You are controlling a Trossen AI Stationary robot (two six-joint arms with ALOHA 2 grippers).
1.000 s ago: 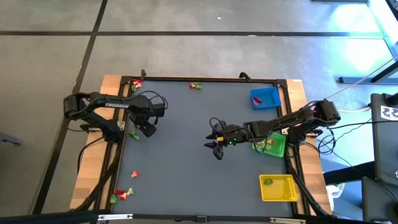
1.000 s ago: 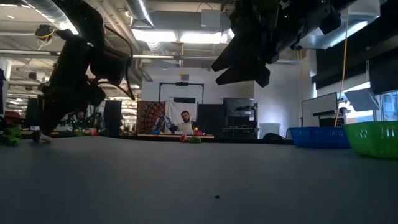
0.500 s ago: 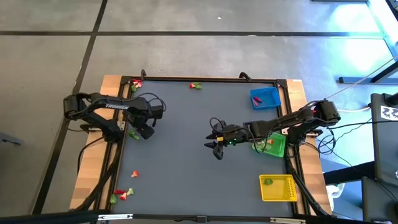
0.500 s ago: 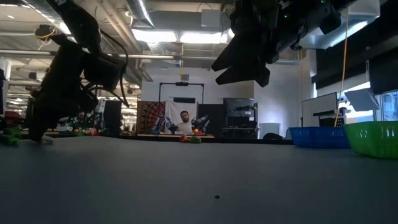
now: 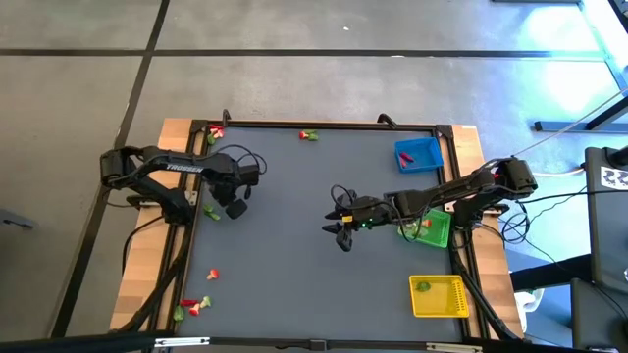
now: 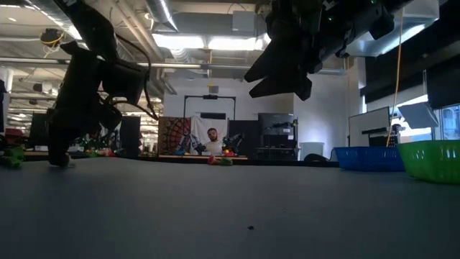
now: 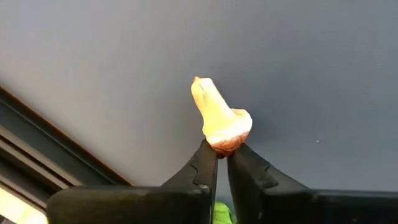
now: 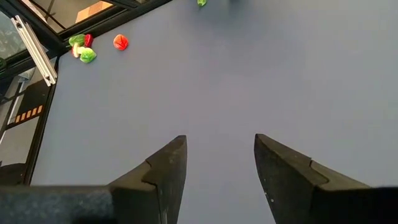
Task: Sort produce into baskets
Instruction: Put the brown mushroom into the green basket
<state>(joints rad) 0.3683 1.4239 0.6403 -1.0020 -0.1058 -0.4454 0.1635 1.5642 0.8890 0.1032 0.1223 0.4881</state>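
My left gripper [image 5: 224, 209] is at the table's left side, low over the surface [image 6: 61, 160], shut on a small whitish, mushroom-like produce piece [image 7: 219, 118]. A green piece [image 5: 210, 211] lies beside it and shows behind the fingers in the left wrist view [image 7: 221, 213]. My right gripper [image 5: 340, 235] hangs open and empty high above the table's middle [image 8: 217, 168]. The blue basket [image 5: 419, 154], green basket [image 5: 432, 229] and yellow basket [image 5: 439, 296] stand along the right edge. My left gripper pinches the whitish piece by its brownish end [image 7: 222, 144] between its two fingertips. The fingers slant down from above. The rest of the piece sticks out past the tips, at the table's surface [image 6: 63, 162]; whether it is lifted clear, I cannot tell.
Loose red and green pieces lie at the far edge [image 5: 310, 135], in the far left corner [image 5: 214, 131] and near the front left [image 5: 211, 276] [image 5: 193, 307]. The green and yellow baskets hold a few pieces. The right arm reaches across the green basket. A person sits far behind the table [image 6: 213, 140].
My left gripper has dipped down toward the table's left edge, then come a little back toward the right, staying low at the whitish piece.
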